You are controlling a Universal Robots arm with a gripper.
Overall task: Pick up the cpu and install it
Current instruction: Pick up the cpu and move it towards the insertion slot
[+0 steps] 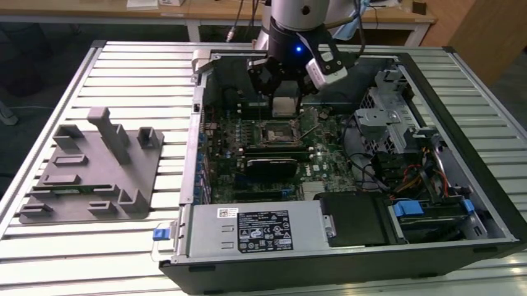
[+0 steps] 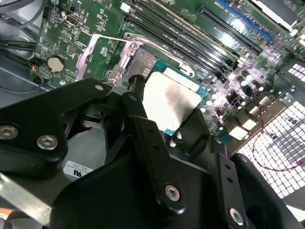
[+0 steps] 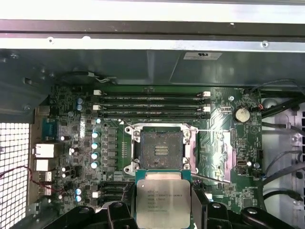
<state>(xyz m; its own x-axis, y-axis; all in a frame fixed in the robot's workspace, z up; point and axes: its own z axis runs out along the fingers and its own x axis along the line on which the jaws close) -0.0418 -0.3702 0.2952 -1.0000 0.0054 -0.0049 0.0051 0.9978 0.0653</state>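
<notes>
Setting: an open computer case [image 1: 494, 213] lies on a slatted metal table [image 1: 123, 68], with a grey tray [image 1: 91, 179] of moulded blocks well apart from it, towards the exterior view's left.
Arm: in the exterior view it reaches down into the case over the motherboard [image 1: 321, 154].
Gripper [image 3: 163, 206]: its black fingers [image 3: 125, 210] are clamped on opposite edges of the cpu.
Cpu [image 3: 163, 200]: it is held flat with its silver top facing up and is lifted off the board. In the first wrist view it sits just beside the socket, not over it; in the second it hides much of the socket.
Socket [image 3: 161, 150]: it is uncovered, with its contact field bare inside a metal frame.
Memory slots [image 3: 152, 106]: these long parallel rows lie on the side of the socket away from the cpu.
Coin cell [image 3: 242, 114]: it is a round silver disc on the board near the socket.
</notes>
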